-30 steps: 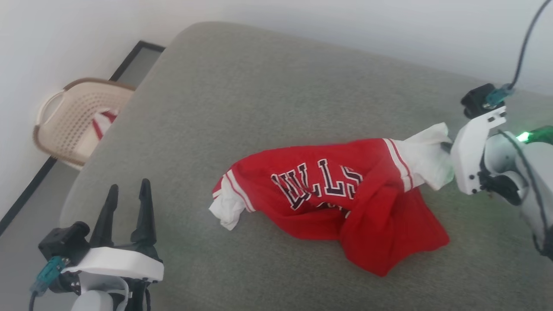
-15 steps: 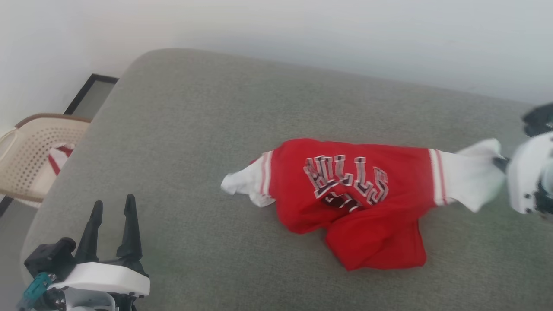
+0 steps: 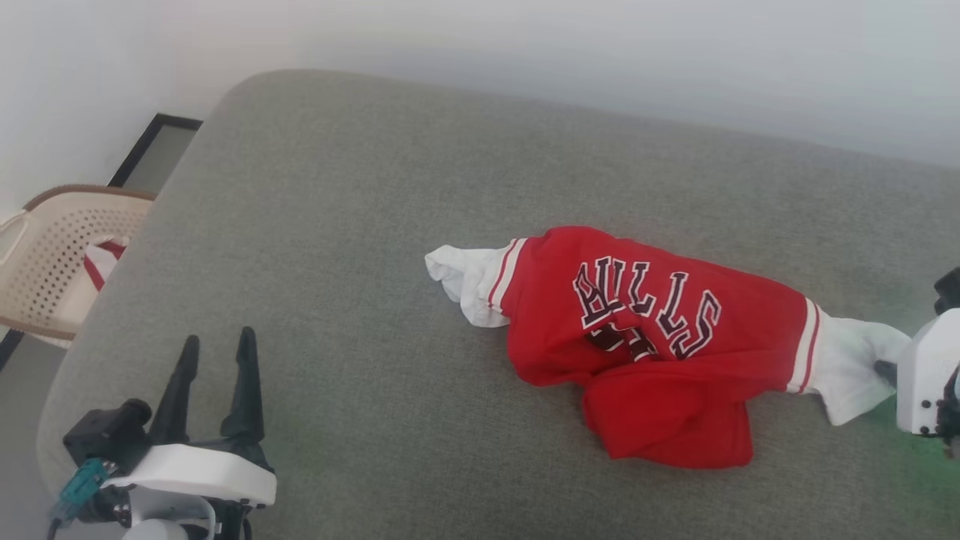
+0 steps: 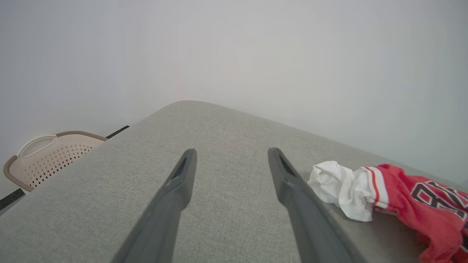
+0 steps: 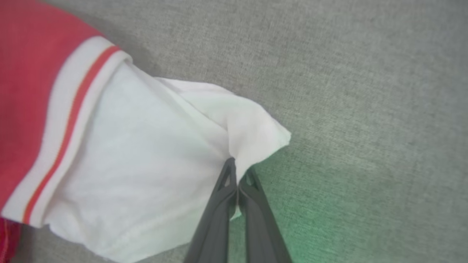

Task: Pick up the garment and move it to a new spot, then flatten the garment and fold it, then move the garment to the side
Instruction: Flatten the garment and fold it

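On the grey cushion (image 3: 375, 187) the garment (image 3: 660, 352) lies crumpled, toward the robot's right. The right gripper (image 5: 237, 170) has its fingers closed tightly on the white sleeve (image 5: 128, 146). The left gripper (image 3: 219, 339) hovers well apart from the garment, fingers spread and holding nothing.

Head view high at the near side, looking down across the grey cushion (image 3: 360, 187) to the far wall (image 3: 525, 45), left wrist view low at near left, skimming the cushion, right wrist view close above the garment (image 5: 139, 153) at right, garment shared by all.
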Motion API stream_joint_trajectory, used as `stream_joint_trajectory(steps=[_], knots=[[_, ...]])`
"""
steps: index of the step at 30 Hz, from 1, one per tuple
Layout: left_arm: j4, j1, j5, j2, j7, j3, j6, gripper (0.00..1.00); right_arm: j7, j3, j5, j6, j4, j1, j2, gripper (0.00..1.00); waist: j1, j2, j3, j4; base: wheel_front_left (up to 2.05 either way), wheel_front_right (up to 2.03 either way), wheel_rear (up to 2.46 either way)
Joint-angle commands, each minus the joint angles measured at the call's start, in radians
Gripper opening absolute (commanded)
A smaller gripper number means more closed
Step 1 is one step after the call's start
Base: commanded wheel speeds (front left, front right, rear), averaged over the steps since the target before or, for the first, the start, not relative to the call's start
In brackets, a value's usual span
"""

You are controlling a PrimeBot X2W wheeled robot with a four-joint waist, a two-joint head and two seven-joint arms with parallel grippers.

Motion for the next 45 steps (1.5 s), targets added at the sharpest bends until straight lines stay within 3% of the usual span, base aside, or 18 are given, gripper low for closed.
stream_joint_trajectory(steps=[1, 4, 6, 7, 8, 16, 24, 32, 36, 40, 45], knots=[[0.008, -0.017, -0.003, 0.005, -0.005, -0.010, -0.004, 1.00, 0.012, -0.006, 0.002, -0.001, 0.037, 0.001, 0.029, 0.00, 0.0000, 0.0000, 0.009, 0.007, 0.00, 0.00, 0.00], [0.013, -0.027, -0.009, 0.011, -0.005, -0.021, -0.006, 1.00, 0.007, -0.007, -0.009, -0.001, 0.068, -0.012, 0.050, 0.00, 0.0000, 0.0000, 0.014, 0.009, 0.00, 0.00, 0.00], [0.018, -0.030, -0.016, 0.021, -0.002, -0.032, -0.006, 1.00, 0.003, -0.008, -0.019, -0.001, 0.092, -0.031, 0.067, 0.38, 0.0000, 0.0000, 0.016, 0.005, 0.00, 0.00, 0.00], [0.019, -0.034, -0.020, 0.027, 0.003, -0.037, -0.006, 1.00, -0.006, -0.009, -0.027, -0.001, 0.100, -0.045, 0.070, 0.78, 0.0000, 0.0000, 0.017, 0.002, 0.00, 0.00, 0.00], [0.017, -0.040, -0.022, 0.033, 0.006, -0.043, -0.007, 1.00, -0.008, -0.008, -0.033, -0.001, 0.106, -0.058, 0.074, 1.00, 0.0000, 0.0000, 0.017, -0.003, 0.00, 0.00, 0.00], [-0.014, -0.071, -0.060, 0.100, 0.090, -0.082, -0.007, 1.00, -0.086, -0.005, -0.069, -0.001, 0.051, -0.123, 0.074, 1.00, 0.0000, 0.0000, 0.005, -0.075, 0.00, 0.00, 0.00], [-0.075, -0.114, -0.113, 0.192, 0.236, -0.124, -0.007, 1.00, -0.316, -0.057, -0.147, -0.001, -0.063, -0.105, 0.076, 1.00, 0.0000, 0.0000, -0.012, -0.175, 0.00, 0.00, 0.00], [-0.077, -0.181, -0.193, 0.299, 0.456, -0.174, -0.007, 1.00, -0.532, -0.197, -0.280, -0.001, -0.146, -0.031, 0.139, 1.00, 0.0000, 0.0000, -0.017, -0.272, 0.00, 0.00, 0.00], [-0.041, -0.244, -0.240, 0.331, 0.583, -0.197, -0.007, 1.00, -0.604, -0.314, -0.368, -0.001, -0.198, 0.023, 0.186, 1.00, 0.0000, 0.0000, -0.010, -0.313, 0.00, 0.00, 0.00], [0.016, -0.314, -0.291, 0.347, 0.714, -0.200, 0.004, 1.00, -0.619, -0.428, -0.460, -0.001, -0.267, 0.082, 0.247, 1.00, 0.0000, 0.0000, 0.004, -0.353, 0.00, 0.00, 0.00], [0.092, -0.398, -0.319, 0.366, 0.874, -0.216, 0.044, 1.00, -0.560, -0.532, -0.540, -0.001, -0.377, 0.151, 0.321, 1.00, 0.0000, 0.0000, 0.030, -0.394, 0.00, 0.00, 0.00]])
